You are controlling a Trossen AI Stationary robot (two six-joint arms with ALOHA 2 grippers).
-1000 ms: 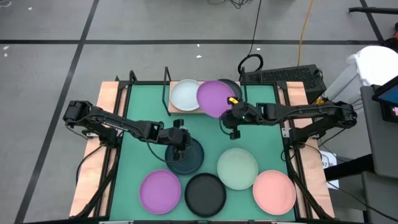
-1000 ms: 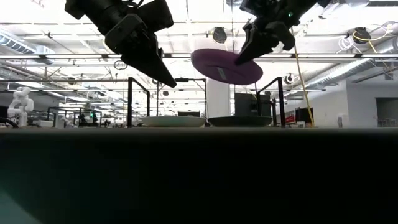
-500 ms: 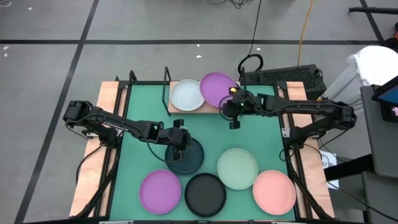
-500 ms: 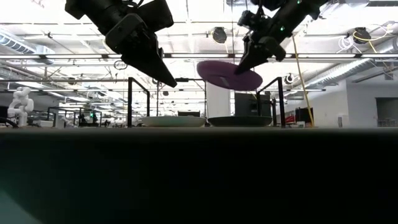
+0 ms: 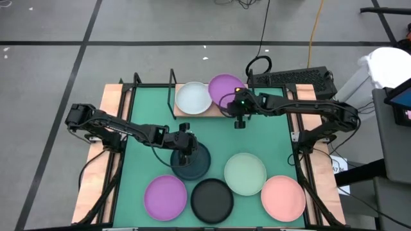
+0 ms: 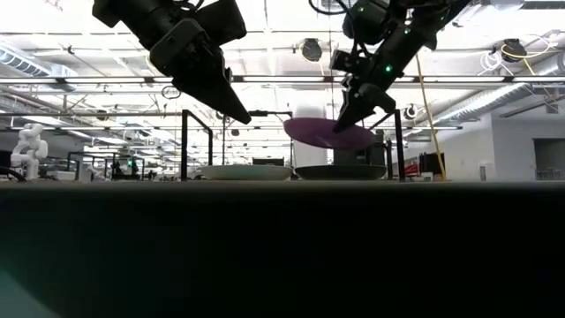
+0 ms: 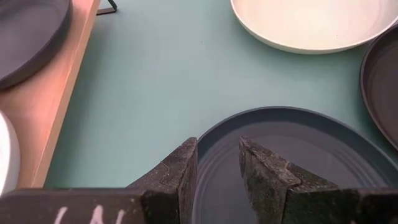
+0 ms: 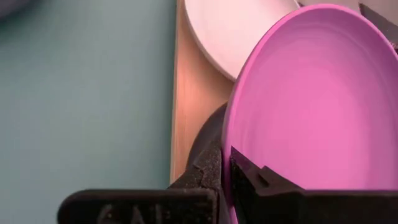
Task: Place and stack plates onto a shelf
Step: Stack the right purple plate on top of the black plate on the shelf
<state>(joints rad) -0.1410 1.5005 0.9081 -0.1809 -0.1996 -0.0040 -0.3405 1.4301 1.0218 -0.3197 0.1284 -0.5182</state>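
My right gripper (image 5: 239, 110) is shut on a purple plate (image 5: 225, 90) over the right half of the shelf (image 5: 212, 113), above the dark grey plate (image 6: 340, 172) lying there. The white plate (image 5: 193, 98) lies on the shelf's left half. My left gripper (image 5: 184, 145) hovers open by a narrow gap over the far rim of the dark teal plate (image 5: 192, 163), which lies flat on the table; in the left wrist view its fingers (image 7: 186, 165) stand above that rim (image 7: 214, 121), apart from it. My right gripper pinches the purple plate's rim (image 8: 227, 149) on its near side, one finger (image 8: 249, 171) over the inner face and one (image 8: 210, 165) under the plate. The fingers slant down from the near right. The plate (image 6: 328, 132) hangs clear above the dark grey plate, still tilted.
On the near table lie a second purple plate (image 5: 165, 197), a black plate (image 5: 212, 200), a pale mint plate (image 5: 244, 173) and a salmon pink plate (image 5: 282, 197). Black wire posts (image 6: 184, 146) stand at the shelf's ends. Wooden strips run along the table's sides.
My right gripper has moved toward the far edge and down, carrying the purple plate from over the shelf's near edge to over the dark grey plate. The plate has dropped lower and is still tilted, but less than before. My left arm has kept still.
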